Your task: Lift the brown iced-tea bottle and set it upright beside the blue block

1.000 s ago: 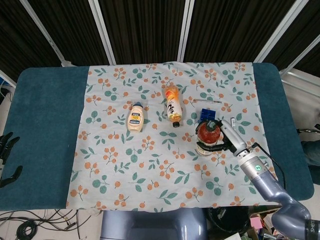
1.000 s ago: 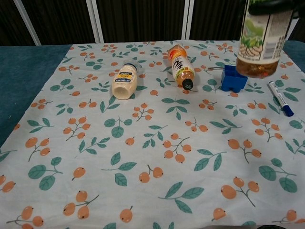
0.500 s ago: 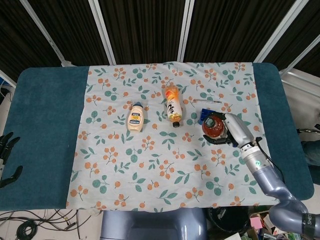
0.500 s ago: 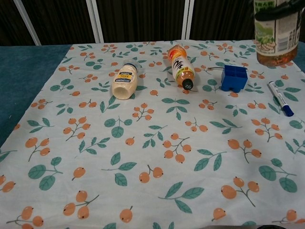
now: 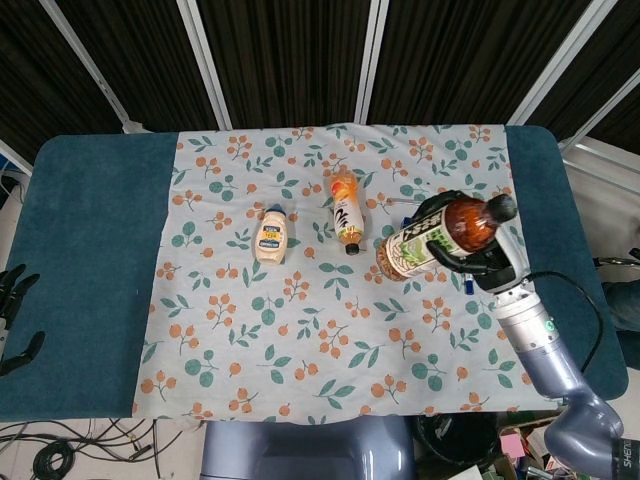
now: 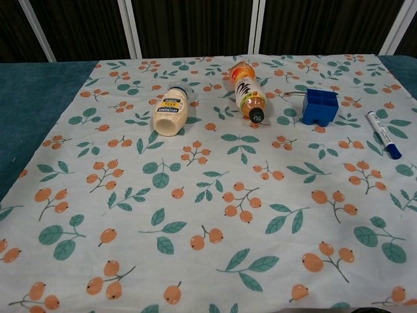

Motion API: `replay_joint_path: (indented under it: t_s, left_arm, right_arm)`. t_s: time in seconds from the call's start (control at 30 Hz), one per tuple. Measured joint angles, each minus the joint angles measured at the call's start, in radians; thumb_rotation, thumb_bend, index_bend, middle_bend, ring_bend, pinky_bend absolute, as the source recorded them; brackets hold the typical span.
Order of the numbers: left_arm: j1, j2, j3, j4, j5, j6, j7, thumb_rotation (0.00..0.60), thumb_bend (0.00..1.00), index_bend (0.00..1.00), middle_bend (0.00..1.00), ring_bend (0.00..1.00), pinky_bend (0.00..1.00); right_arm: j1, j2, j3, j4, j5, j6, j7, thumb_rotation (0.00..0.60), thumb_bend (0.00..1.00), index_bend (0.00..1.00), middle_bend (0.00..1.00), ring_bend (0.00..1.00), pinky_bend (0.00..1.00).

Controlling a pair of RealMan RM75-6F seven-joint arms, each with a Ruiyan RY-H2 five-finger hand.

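The brown iced-tea bottle [image 5: 440,235] hangs high above the cloth in the head view, tilted, with its green label toward the lower left and its dark cap at the upper right. My right hand [image 5: 478,262] grips it around the middle from below. In that view the bottle hides the blue block. The chest view shows the blue block [image 6: 319,106] standing alone on the cloth at the right, with neither bottle nor hand in frame. My left hand [image 5: 14,300] rests at the far left edge, fingers apart, holding nothing.
An orange juice bottle [image 5: 346,208] [image 6: 247,94] lies on the floral cloth left of the block, cap toward me. A squat mayonnaise bottle [image 5: 271,236] [image 6: 171,111] lies further left. A blue-capped marker [image 6: 383,143] lies right of the block. Teal table cover [image 5: 90,230] flanks the cloth.
My right hand has raised the bottle well above the block, out of the top of the chest view, and tipped it from upright to slanted. The left hand has not moved.
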Motion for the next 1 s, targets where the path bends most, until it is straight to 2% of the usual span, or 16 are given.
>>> replay_joint_path:
  t_s: [0.1,0.2,0.3,0.37,0.47,0.57,0.77,0.9,1.0]
  left_arm:
    - [0.0,-0.001,0.001,0.0,0.0,-0.001,0.003,0.6,0.37,0.1,0.0,0.01,0.06]
    - [0.0,-0.002,0.001,-0.001,0.0,-0.001,0.005,0.6,0.37,0.1,0.0,0.01,0.06]
    - [0.001,-0.002,0.0,-0.001,-0.001,0.0,0.007,0.6,0.37,0.1,0.0,0.01,0.06]
    - [0.0,-0.002,0.0,-0.001,-0.004,-0.002,0.007,0.6,0.37,0.1,0.0,0.01,0.06]
    - [0.0,-0.001,0.0,-0.001,-0.006,-0.005,0.007,0.6,0.37,0.1,0.0,0.01,0.06]
    - [-0.001,0.0,0.0,-0.002,-0.007,-0.007,0.008,0.6,0.37,0.1,0.0,0.01,0.07]
    - [-0.001,0.001,0.0,-0.004,-0.008,-0.008,0.008,0.6,0.37,0.1,0.0,0.01,0.08]
    - [-0.002,0.002,0.0,-0.003,-0.01,-0.011,0.008,0.6,0.37,0.1,0.0,0.01,0.08]
    - [-0.002,0.003,0.0,-0.004,-0.01,-0.011,0.008,0.6,0.37,0.1,0.0,0.01,0.08]
  right_arm:
    - [-0.017,0.001,0.0,0.038,-0.074,0.062,0.209,0.6,0.54,0.59,0.6,0.65,0.77]
    - [-0.023,0.002,-0.008,0.065,-0.12,0.094,0.349,0.6,0.54,0.6,0.61,0.65,0.78]
    - [-0.022,0.004,-0.023,0.085,-0.133,0.085,0.389,0.6,0.54,0.6,0.61,0.66,0.79]
    - [-0.018,0.006,-0.034,0.096,-0.135,0.07,0.365,0.6,0.54,0.6,0.61,0.66,0.79]
    - [-0.012,0.005,-0.051,0.114,-0.129,0.039,0.245,0.6,0.54,0.6,0.61,0.66,0.79]
    - [-0.004,-0.005,-0.065,0.131,-0.107,0.011,0.026,0.6,0.54,0.6,0.61,0.66,0.79]
    - [0.014,-0.064,-0.092,0.155,-0.014,-0.028,-0.561,0.6,0.54,0.6,0.61,0.65,0.79]
    - [0.032,-0.134,-0.119,0.187,0.068,-0.053,-0.871,0.6,0.54,0.6,0.61,0.65,0.79]
    - [0.041,-0.218,-0.137,0.235,0.124,-0.052,-1.002,0.6,0.54,0.6,0.6,0.65,0.78]
